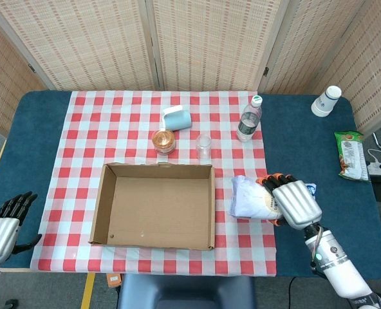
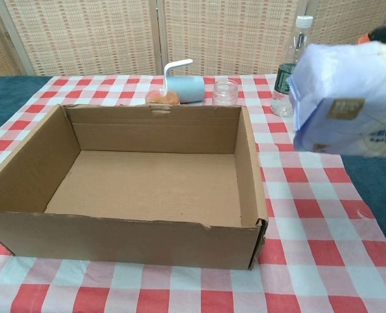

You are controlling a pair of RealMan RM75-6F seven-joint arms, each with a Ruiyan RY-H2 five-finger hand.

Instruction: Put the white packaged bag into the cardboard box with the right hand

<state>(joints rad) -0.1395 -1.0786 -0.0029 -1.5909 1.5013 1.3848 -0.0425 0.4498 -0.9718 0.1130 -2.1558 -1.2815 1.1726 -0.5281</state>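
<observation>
Your counter [image 1: 306,135] carries a checked cloth [image 1: 87,129], and on it the box [image 1: 154,206] sits open and holds nothing, so the placing itself is not yet done. What you do have is the grasp and the lift: your right hand [image 1: 296,203] is wrapped over the bag [image 1: 251,198], fingers down one side and thumb on the near side, and the chest view shows the bag [image 2: 349,98] well clear of the cloth, higher than the box rim [image 2: 248,156]. The bag hangs just beside the box's right wall, not over the opening. By my judgement you are about halfway: what is left is to carry it leftward across that wall, lower it onto the box floor and let go.

Your left hand [image 1: 4,225] hovers at the counter's near left corner with its fingers spread, holding nothing, and has no part in this.

On writing: the bag bears a small tan label [image 2: 345,106] and some blue print near its right edge, both too blurred to read. The bottle [image 1: 249,119] has a dark green band with no legible words. The snack packet [image 1: 349,154] at the far right is green and orange, its lettering too small. The paper cups [image 1: 326,100] show a faint mark I cannot make out
</observation>
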